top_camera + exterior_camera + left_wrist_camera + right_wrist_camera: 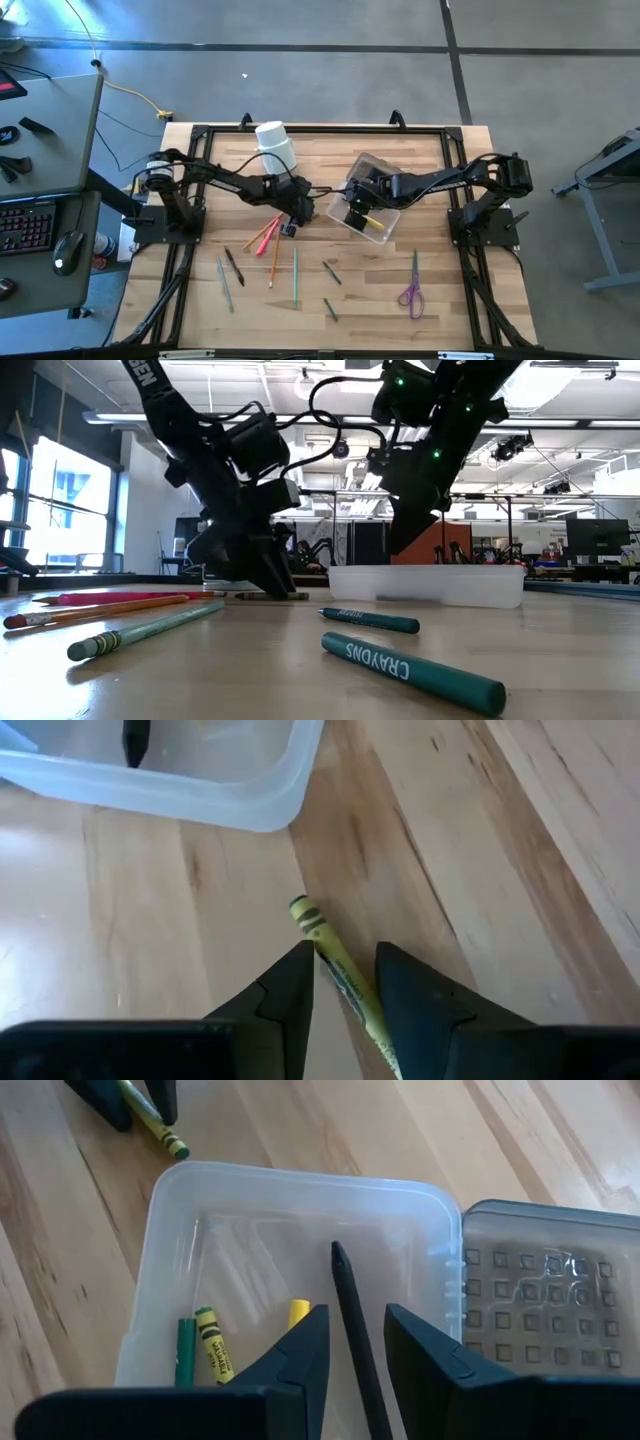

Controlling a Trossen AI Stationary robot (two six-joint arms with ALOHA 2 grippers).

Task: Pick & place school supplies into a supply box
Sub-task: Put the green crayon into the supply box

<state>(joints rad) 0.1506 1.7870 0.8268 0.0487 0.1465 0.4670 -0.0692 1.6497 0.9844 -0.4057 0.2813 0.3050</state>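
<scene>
The clear supply box (368,218) stands at mid-table with its lid (550,1290) open beside it. It holds a green crayon, a yellow-green crayon (212,1342), a yellow piece and a dark pen. My right gripper (357,1342) hovers over the box, part open above the dark pen (345,1295). My left gripper (340,975) is down at the table just left of the box, part open around a yellow-green crayon (322,935). It also shows in the high view (291,222) and the low view (275,585). My left gripper has the crayon's middle (345,982) between its two fingers, coming from above and slanting toward the box. The crayon lies along the table, and its free end (300,907) points at the box. My right gripper has its two fingers open above the dark pen's shaft (358,1352). The pen lies in the box.
Red and orange pencils (262,236) lie beside my left gripper. Green and dark pencils and crayons (295,272) are scattered toward the near edge, and purple scissors (411,290) lie near right. A white cup (276,146) lies at the far side. Teal crayons (410,672) lie close to the low camera.
</scene>
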